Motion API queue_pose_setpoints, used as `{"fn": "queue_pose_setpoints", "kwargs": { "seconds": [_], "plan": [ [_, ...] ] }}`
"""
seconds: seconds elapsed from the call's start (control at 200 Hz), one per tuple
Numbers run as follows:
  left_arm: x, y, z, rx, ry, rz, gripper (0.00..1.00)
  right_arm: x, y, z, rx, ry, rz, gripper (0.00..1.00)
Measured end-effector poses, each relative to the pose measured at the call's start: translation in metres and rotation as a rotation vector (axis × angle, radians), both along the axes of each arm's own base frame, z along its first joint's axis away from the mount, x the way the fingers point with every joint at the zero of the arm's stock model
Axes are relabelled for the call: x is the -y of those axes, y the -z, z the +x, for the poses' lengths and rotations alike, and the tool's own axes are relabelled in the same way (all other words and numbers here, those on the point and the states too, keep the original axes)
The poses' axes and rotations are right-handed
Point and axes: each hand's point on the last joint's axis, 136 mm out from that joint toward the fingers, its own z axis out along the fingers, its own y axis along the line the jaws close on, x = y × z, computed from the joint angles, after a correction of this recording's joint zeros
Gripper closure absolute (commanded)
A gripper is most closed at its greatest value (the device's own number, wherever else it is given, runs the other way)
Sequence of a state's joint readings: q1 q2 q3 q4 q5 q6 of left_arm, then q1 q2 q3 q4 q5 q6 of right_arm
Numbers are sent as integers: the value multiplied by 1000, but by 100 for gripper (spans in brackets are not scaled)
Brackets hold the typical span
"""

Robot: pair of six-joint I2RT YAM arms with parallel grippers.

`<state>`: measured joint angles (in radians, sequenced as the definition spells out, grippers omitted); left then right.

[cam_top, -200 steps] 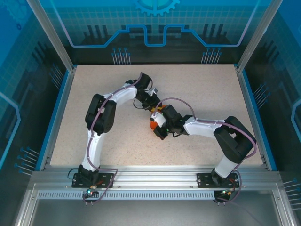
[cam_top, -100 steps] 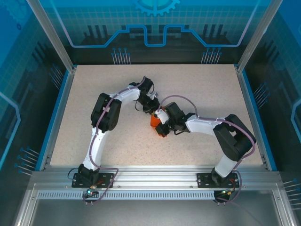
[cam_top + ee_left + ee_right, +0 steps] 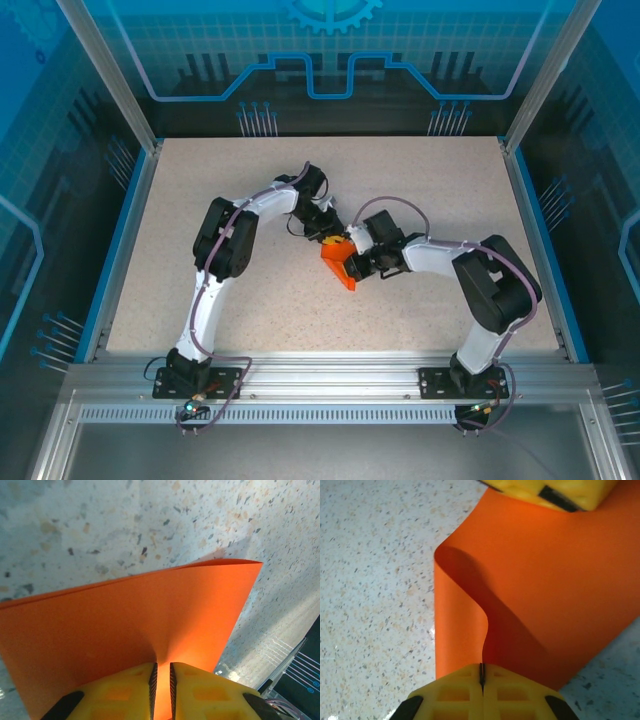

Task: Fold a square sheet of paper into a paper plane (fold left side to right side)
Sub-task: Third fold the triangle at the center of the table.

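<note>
The square sheet of paper (image 3: 341, 268) is bright orange and sits at the table's middle, between the two arms. My left gripper (image 3: 328, 236) holds its far edge. In the left wrist view the yellow jaws (image 3: 161, 664) stand almost together, and the paper (image 3: 150, 610) puckers into the narrow gap between them. My right gripper (image 3: 354, 256) is at the sheet's right side. In the right wrist view it (image 3: 481, 666) is shut on a lifted, curling edge of the paper (image 3: 560, 580). One of the left gripper's fingers (image 3: 550, 490) shows at the top of that view.
The speckled beige table (image 3: 200, 200) has raised blue borders on the left (image 3: 120, 240) and right (image 3: 545, 240). An aluminium rail (image 3: 330, 375) carries both arm bases at the near edge. Both forearms crowd the centre.
The right gripper has drawn back to the right and slightly away from me, uncovering more of the orange sheet. The left gripper has lowered a little.
</note>
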<state>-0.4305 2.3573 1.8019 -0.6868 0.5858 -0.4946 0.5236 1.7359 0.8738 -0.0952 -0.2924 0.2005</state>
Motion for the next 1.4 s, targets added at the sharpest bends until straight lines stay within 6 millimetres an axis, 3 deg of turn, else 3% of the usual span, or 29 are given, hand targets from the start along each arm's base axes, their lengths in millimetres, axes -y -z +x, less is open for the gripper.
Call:
{"fn": "queue_pose_setpoints", "kwargs": {
  "seconds": [0.485, 1.401],
  "plan": [
    [1, 0, 0, 3, 2, 3, 82, 9, 2, 12, -13, 74, -11, 100],
    [1, 0, 0, 4, 1, 3, 82, 15, 8, 10, -20, 89, -33, 100]
  ]
}}
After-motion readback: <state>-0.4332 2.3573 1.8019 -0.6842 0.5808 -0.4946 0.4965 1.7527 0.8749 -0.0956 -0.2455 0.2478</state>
